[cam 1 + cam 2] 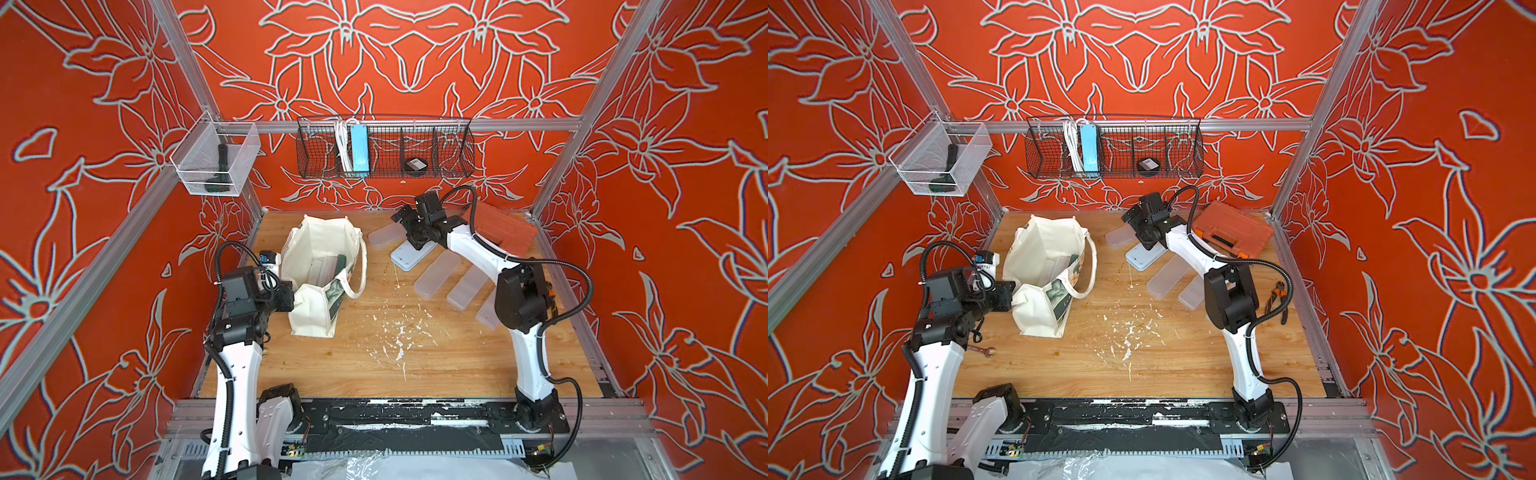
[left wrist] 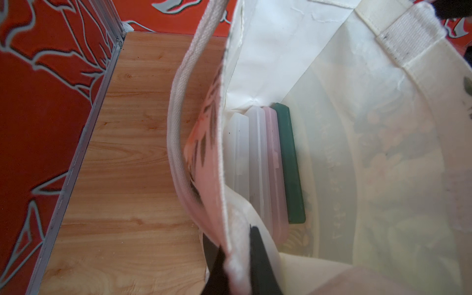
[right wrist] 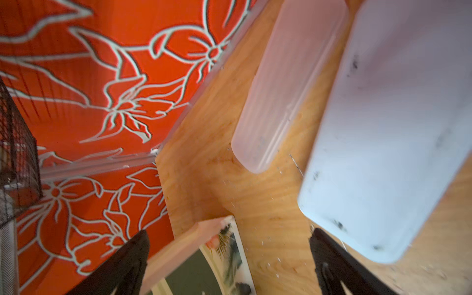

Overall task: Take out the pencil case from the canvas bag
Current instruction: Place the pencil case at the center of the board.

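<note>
Cream canvas bag (image 1: 316,266), left of centre in both top views, has its rim clenched in your left pincer (image 2: 237,263), seemingly to prop the mouth open over the pencil cases (image 2: 265,166) inside, while your right pincer (image 3: 229,236) gapes empty above the desk (image 1: 374,365).

The wooden counter (image 1: 374,365) carries the open bag (image 1: 316,257) at left rear. Right of it lie a pale blue case (image 1: 409,255) and clear cases (image 1: 436,274). An orange toolbox (image 1: 1233,230) sits at right rear, with pliers (image 1: 1277,297) by the right edge, a wrench (image 1: 982,351) at left and white flecks (image 1: 399,336) mid-counter.
</note>
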